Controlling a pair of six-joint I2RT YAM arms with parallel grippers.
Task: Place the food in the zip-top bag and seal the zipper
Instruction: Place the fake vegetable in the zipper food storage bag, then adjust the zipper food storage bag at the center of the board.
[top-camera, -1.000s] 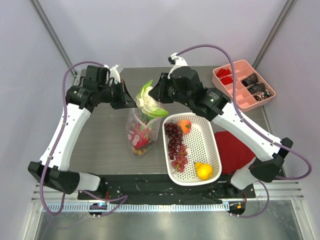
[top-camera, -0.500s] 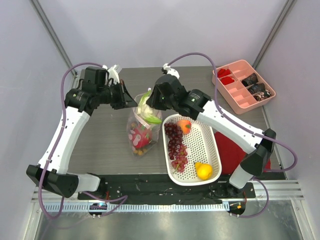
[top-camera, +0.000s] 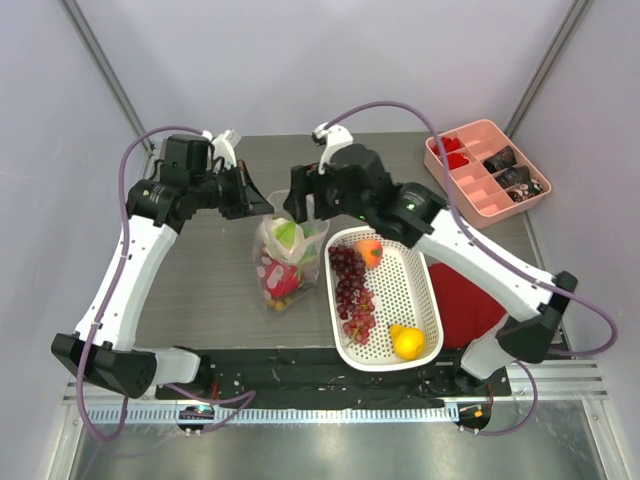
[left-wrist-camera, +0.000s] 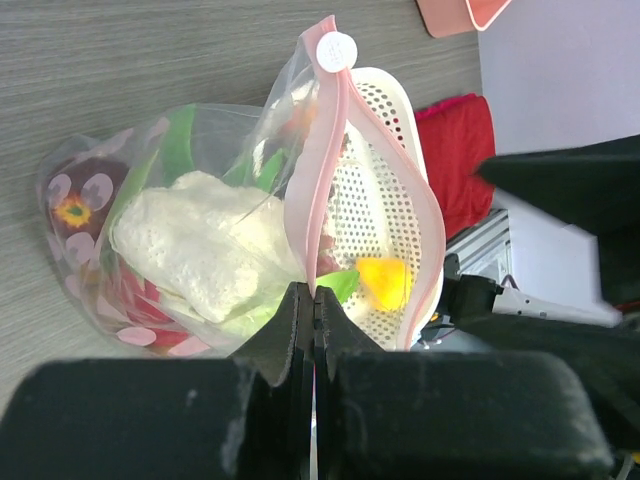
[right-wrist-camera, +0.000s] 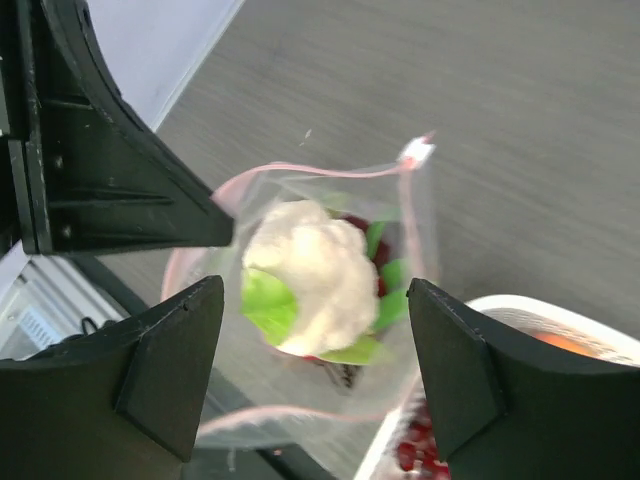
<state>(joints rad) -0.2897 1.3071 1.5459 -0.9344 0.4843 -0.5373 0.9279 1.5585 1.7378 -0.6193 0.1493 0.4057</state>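
Left gripper (left-wrist-camera: 313, 300): fingers pinched shut on the rim of the crinkly clear pink-dotted plastic bag (top-camera: 283, 262).
Right gripper (right-wrist-camera: 315, 290): fingers spread wide, empty, over the bag's mouth.
Bag: at 9 o'clock of the white perforated basket (top-camera: 410, 290), mouth gaping (pink zipper strip (left-wrist-camera: 318, 150) unsealed).
Inside bag: white leafy bulb (right-wrist-camera: 305, 262), pink dragon fruit (top-camera: 278, 272).
Basket: purple grapes (top-camera: 350, 285) at 9 o'clock, orange (top-camera: 369, 251) at 12, yellow lemon (top-camera: 407, 342) at 5.

Robot lab cell: bare white walls (top-camera: 300, 60), aluminium rail (top-camera: 330, 415), grey tabletop (top-camera: 200, 270).
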